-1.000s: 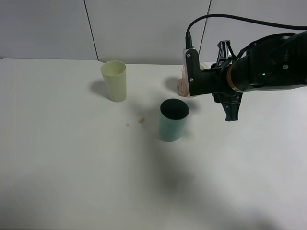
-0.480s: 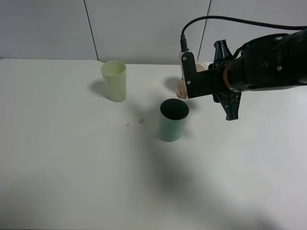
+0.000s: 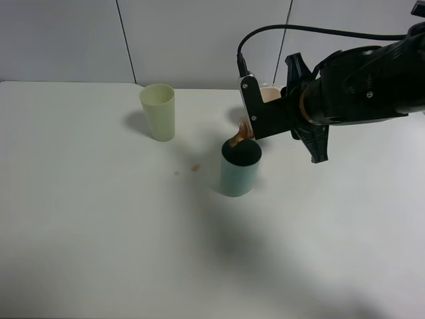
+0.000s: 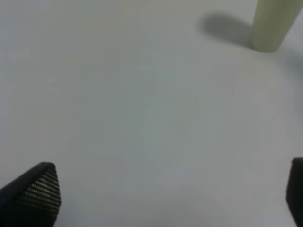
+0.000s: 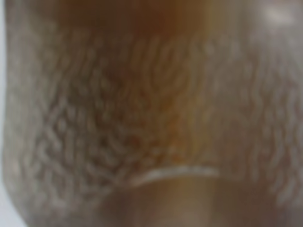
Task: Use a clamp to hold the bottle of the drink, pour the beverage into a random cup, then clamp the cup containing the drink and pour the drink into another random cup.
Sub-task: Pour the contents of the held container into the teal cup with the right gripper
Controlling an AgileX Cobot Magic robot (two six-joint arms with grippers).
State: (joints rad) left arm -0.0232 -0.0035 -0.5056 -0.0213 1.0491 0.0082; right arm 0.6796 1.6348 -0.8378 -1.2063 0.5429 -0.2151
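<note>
While right tool (image 3: pixel 264 111) clamps tilted cup (image 3: pixel 268 94), beverage (image 3: pixel 236 137) streams into teal cup (image 3: pixel 238 176) standing at tool's 7 o'clock; left tool (image 4: pixel 163 198) gapes wide over bench (image 4: pixel 142 118).

The clamp (image 3: pixel 255 109) is bulky and black, with an orange-tan ring (image 3: pixel 303 106) round its wrist and a black block (image 3: pixel 247 100) (two dark screws in it) at the ring's nine o'clock. A black cable (image 3: pixel 292 28) loops from the block's twelve o'clock. A pointed black fin (image 3: pixel 319 147) juts at six o'clock. The left fingers (image 4: pixel 33 196) are black, seemingly finely ribbed.
</note>
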